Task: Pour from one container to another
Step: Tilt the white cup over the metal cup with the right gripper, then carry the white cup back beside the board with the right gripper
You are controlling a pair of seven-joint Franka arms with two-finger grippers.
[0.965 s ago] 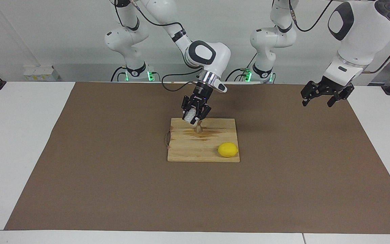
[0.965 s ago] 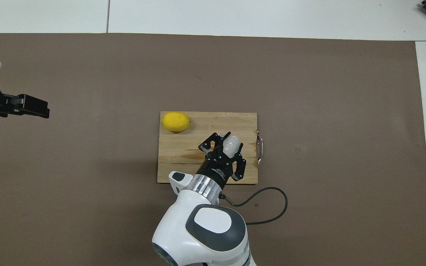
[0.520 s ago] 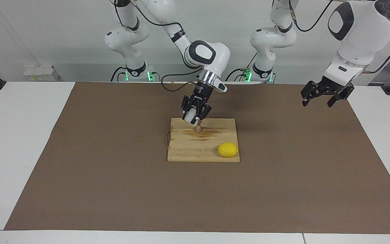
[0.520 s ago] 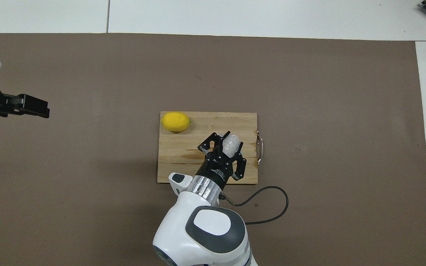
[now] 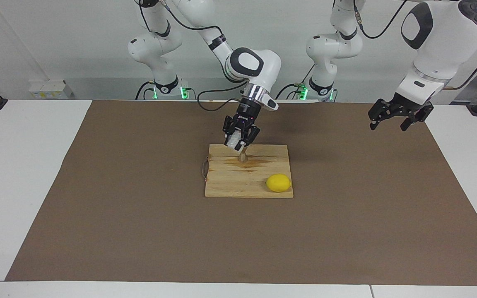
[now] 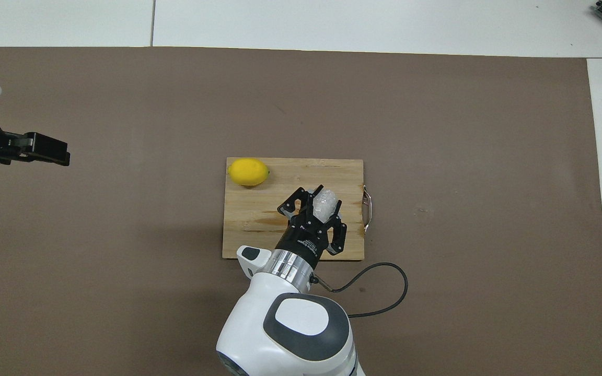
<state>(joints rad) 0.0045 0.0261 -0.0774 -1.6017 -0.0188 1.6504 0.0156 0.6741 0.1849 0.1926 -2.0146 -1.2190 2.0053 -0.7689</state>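
Two white arms [image 5: 255, 66] with rounded glossy shells and dark grey oval joint caps. Silver ring at each wrist, then a black gripper [image 5: 240, 134] built of open links. Thin black cables [image 6: 379, 292] run along the links. Green lights glow at both bases [image 5: 168, 89].

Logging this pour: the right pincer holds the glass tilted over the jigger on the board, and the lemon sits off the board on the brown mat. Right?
Not quite. The lemon lies on the board, as the facing view shows. The right pincer does hold the glass tilted over the jigger.
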